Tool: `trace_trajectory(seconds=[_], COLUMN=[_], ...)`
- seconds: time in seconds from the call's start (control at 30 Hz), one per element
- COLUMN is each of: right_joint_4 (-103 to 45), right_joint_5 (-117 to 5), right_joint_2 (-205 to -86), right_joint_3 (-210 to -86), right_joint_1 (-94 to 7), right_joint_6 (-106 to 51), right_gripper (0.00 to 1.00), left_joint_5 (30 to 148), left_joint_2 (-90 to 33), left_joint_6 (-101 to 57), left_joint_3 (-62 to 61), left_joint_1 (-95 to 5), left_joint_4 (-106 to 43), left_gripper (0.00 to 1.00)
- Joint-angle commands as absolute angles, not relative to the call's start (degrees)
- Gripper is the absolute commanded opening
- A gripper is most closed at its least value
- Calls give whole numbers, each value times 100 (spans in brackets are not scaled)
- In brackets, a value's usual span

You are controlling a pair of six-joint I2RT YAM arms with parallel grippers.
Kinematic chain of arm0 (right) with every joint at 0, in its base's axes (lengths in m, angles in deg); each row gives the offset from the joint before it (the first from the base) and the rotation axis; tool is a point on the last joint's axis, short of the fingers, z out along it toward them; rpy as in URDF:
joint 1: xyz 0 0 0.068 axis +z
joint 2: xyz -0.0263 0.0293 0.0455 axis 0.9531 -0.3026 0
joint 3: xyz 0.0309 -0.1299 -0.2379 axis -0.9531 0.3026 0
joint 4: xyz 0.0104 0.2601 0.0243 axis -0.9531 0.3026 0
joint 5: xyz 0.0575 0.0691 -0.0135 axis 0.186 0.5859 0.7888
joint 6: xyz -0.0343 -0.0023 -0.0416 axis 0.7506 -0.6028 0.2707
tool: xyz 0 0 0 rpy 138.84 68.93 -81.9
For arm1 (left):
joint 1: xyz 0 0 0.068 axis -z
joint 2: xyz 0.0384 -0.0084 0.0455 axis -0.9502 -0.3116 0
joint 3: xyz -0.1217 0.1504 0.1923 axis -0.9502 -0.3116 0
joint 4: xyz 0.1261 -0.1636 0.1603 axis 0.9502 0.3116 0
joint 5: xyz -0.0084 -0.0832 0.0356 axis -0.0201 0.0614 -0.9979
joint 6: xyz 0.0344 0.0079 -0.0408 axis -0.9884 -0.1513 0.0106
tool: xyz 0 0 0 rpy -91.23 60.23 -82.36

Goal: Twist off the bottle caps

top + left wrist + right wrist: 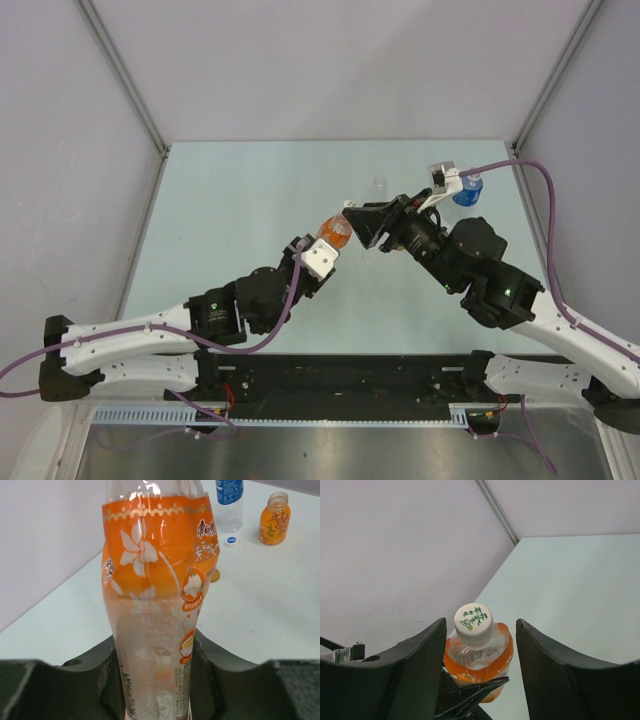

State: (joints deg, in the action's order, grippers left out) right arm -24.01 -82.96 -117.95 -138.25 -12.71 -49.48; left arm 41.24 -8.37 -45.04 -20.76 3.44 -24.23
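Observation:
My left gripper (155, 646) is shut on the lower body of a clear bottle with an orange label (155, 560), holding it up over the table's middle (335, 232). Its white cap (473, 624), printed in green, sits on the neck. My right gripper (480, 622) is open, its jaws standing either side of this cap without touching it; in the top view it (366, 226) is just right of the bottle. A loose white cap (230, 541) lies on the table, and an orange cap (215, 575) peeks from behind the held bottle.
A small orange-drink bottle (274, 520) stands open, without a cap, at the far right. A clear bottle with a blue label (229, 500) stands beside it, also seen in the top view (467, 190). Grey walls close the table's back and sides.

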Motion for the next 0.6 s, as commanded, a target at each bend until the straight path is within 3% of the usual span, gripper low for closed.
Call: trace_trajectory(seconds=[0.0,0.23,0.57], right_joint_4=[-2538,-2661,-2722], right_joint_5=[-8426,-8408,-8373], right_joint_2=[-11809,-11853,-11940], right_joint_3=[-14074,-14066,-14066], right_joint_1=[-1236,-1236,-1227], right_joint_6=[-4984,-4922,-4861], right_gripper=[60,57,38], left_joint_5=[3957,3975,4089], left_joint_2=[-737,-772,-808], left_joint_6=[-4599,-4591,-4599], left_joint_3=[-2035,-2017,-1999], left_joint_1=[392,427,480], left_joint_4=[-2598,-2562,-2536], left_gripper=[0,0,0])
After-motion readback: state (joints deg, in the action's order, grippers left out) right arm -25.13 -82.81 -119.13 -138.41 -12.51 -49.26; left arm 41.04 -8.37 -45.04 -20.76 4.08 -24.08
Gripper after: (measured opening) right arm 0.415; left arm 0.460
